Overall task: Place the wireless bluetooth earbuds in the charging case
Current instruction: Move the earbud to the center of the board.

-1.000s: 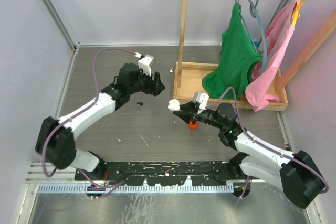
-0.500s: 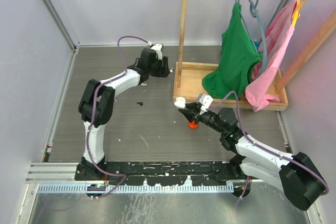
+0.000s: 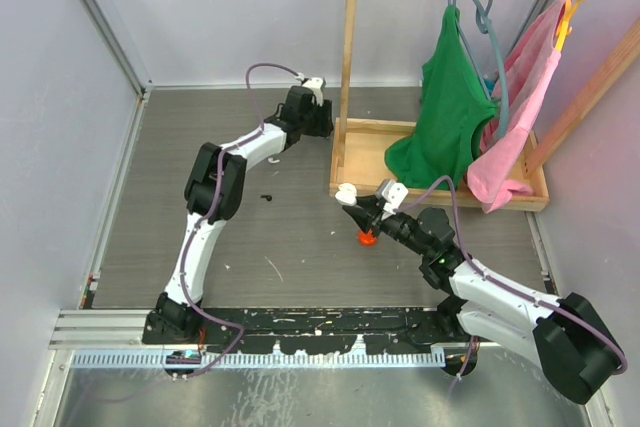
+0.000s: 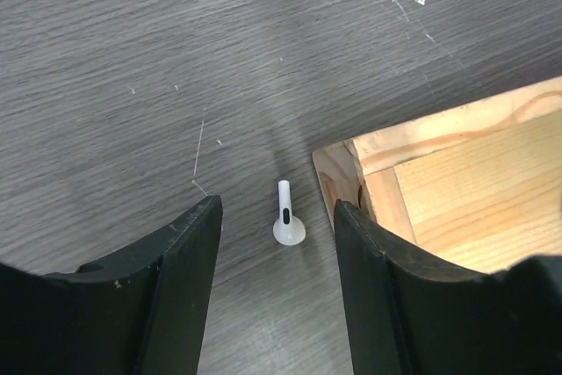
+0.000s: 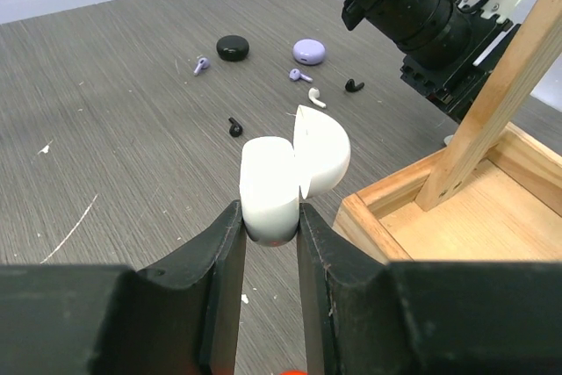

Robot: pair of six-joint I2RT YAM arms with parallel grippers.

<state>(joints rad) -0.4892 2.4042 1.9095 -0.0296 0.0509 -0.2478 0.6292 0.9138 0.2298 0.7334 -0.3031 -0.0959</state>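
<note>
A white stemmed earbud point(image 4: 288, 219) lies on the grey table between the fingers of my open left gripper point(image 4: 277, 213), not touched, beside the wooden tray corner point(image 4: 351, 164). In the top view the left gripper point(image 3: 321, 125) is far back by the rack post. My right gripper point(image 5: 270, 212) is shut on the white charging case point(image 5: 274, 183), lid open, held above the table; it also shows in the top view point(image 3: 347, 193). Beyond the case lie a white earbud point(image 5: 316, 98), two lilac earbuds point(image 5: 201, 65) point(image 5: 299, 75) and two black earbuds point(image 5: 354, 86) point(image 5: 234, 126).
A black disc point(image 5: 233, 47) and a lilac disc point(image 5: 308, 51) lie at the back. A red-orange object point(image 3: 368, 238) sits under the right gripper. The wooden clothes rack point(image 3: 350, 57) with its tray base point(image 3: 372, 129), green and pink garments stands at the right.
My left arm has stretched back and right, from the middle of the table to the rack's tray corner. My right gripper has shifted slightly right, still holding the case.
</note>
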